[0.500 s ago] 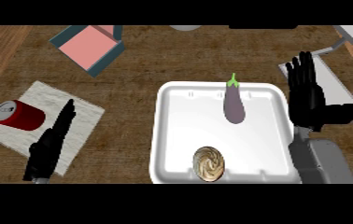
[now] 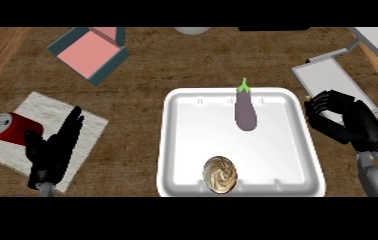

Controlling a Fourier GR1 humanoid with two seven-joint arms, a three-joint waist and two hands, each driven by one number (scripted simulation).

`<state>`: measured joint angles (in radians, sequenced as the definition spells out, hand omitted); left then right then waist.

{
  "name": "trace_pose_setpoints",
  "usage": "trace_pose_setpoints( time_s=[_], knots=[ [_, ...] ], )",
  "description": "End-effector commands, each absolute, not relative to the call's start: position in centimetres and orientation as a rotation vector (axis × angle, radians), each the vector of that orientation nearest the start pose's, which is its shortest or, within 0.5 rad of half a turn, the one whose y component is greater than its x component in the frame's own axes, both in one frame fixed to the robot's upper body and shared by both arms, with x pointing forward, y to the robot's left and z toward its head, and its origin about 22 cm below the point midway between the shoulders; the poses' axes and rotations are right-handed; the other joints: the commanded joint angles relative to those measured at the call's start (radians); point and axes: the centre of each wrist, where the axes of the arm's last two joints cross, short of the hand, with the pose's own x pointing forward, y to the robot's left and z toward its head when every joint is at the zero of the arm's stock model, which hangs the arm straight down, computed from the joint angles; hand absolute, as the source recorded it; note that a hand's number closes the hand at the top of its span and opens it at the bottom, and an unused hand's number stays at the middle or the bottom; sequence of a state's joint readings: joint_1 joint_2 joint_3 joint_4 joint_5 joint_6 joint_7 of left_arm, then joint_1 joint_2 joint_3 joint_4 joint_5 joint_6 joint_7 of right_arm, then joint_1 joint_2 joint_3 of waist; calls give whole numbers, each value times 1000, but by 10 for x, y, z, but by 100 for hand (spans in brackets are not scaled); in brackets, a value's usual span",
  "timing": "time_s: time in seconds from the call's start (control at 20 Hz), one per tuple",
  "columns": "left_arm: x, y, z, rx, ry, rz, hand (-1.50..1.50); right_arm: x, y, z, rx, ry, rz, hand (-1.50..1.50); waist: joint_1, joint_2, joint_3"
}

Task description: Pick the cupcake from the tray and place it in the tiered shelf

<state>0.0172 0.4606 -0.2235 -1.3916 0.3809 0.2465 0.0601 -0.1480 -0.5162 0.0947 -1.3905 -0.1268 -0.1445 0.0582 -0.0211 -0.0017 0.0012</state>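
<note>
Resting in tray [image 2: 184, 134]: cupcake [image 2: 221, 174] | right robot hand [image 2: 341, 120] beside tray, curled, holding nothing

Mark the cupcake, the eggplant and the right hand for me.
cupcake [image 2: 221, 174], head view, on its swirled top.
eggplant [image 2: 245, 115], head view, middle of the purple body.
right hand [image 2: 341, 118], head view, on the black palm beside the tray.

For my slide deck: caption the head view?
Cupcake and eggplant on white tray; both robot hands off it.
</note>
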Motion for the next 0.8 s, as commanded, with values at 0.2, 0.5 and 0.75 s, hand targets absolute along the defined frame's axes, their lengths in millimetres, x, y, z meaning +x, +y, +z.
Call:
trace_pose_setpoints(
  time_s=[0.2, 0.5, 0.75],
  knots=[
    [230, 302, -31, 113, -1120, 70, 0, 224, -335, 43, -241, -1331, 434, -150, 1, -3, -2],
    [244, 291, -30, 104, -1107, 73, 0, 220, -321, 110, -64, -1253, 644, -150, -5, -2, -4],
    [233, 286, -23, 78, -1116, 26, 0, 232, -298, 153, -50, -1209, 732, -150, 29, 0, -2]
  ],
)
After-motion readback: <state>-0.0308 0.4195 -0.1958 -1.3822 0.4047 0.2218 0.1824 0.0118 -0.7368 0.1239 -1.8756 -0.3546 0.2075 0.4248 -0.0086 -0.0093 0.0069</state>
